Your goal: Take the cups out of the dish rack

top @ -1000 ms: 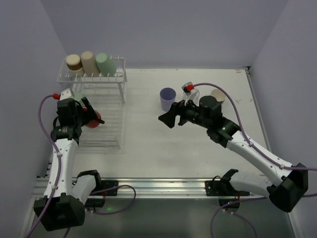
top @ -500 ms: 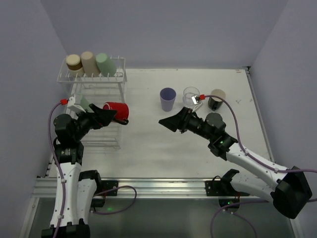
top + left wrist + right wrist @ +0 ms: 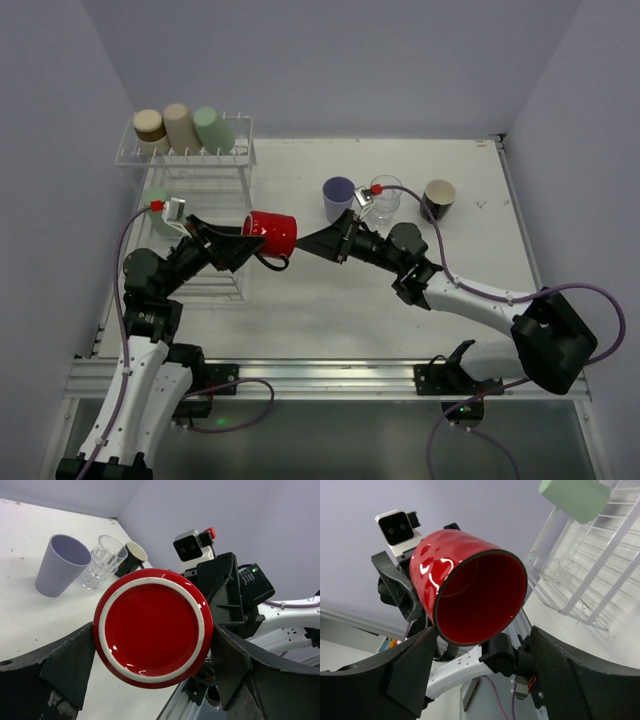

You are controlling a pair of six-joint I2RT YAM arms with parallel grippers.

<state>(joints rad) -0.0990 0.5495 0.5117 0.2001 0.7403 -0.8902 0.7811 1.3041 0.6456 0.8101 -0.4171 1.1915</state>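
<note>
Top view: recorded red cup (image 3: 270, 233) lying sideways in mid-air, clamped at its base by the left gripper (image 3: 248, 247), just off the dish rack (image 3: 240, 190), mouth towards the right gripper (image 3: 320, 241), and purple cup (image 3: 338, 198) standing near. Left wrist view: noted fingers (image 3: 70, 662) bearing on the glossy base edge only. Right wrist view: saw jaws spread wide, empty, flanking the mouth without touching. Judged a drop likely if let go before the other side closed, and a slip on the glaze possible.

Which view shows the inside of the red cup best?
The right wrist view: it looks into the open mouth of the red cup. The left wrist view shows only its base; the top external view shows its outer side.
</note>
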